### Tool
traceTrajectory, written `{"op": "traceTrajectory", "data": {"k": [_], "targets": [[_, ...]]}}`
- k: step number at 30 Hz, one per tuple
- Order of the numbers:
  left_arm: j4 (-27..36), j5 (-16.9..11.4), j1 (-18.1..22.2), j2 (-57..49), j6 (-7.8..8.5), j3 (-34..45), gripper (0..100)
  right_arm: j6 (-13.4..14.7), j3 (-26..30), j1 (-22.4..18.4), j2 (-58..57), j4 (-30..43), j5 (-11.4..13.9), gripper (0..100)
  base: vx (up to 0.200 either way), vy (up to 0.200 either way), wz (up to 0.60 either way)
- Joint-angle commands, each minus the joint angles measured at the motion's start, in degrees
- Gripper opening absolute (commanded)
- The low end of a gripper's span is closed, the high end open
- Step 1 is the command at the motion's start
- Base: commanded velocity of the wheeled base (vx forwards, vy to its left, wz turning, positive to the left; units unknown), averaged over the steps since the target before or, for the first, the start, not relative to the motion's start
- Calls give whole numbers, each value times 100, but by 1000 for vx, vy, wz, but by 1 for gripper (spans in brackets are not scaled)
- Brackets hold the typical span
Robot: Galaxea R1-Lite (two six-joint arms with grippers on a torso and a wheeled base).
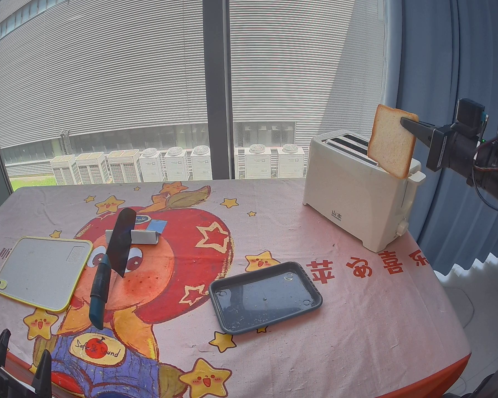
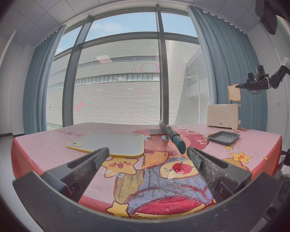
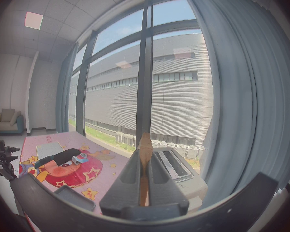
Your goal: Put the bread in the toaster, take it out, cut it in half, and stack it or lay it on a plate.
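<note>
The left hand [image 1: 22, 355] sits at the counter's [image 1: 343, 316] near edge, its 2 fingers [image 2: 83, 168] spread wide and empty. The right hand [image 1: 409, 124] pinches the bread [image 1: 392, 149] upright over the white toaster [image 1: 354, 200].

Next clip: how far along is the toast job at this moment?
Done: nothing I can confirm. In hand: the right gripper is shut on the pale square bread slice above the white two-slot toaster; going in or coming out, I cannot tell. Left: cutting with the untouched blue-handled knife, then plating on the dark rectangular tray.
</note>
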Motion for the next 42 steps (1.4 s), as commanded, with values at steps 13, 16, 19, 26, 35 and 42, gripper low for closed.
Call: {"op": "traceTrajectory", "data": {"k": [13,16,19,26,35,42], "targets": [[-1,1,4,-75,-2,101,100,156,1867,628,32,-2005,-12,0,0,0,0],[-1,1,-4,-66,-2,101,100,121,2061,672,76,-2313,-21,0,0,0,0],[-1,1,-4,-66,-2,101,100,103,2184,689,93,-2655,-21,0,0,0,0],[-1,1,-4,-75,-2,101,100,130,2316,645,67,-2857,-12,0,0,0,0],[-1,-7,4,-66,-2,101,100,51,2632,689,269,-2866,-12,0,0,0,0],[-1,1,-4,-66,-2,101,100,59,2676,637,550,-3323,-21,0,0,0,0]]}}
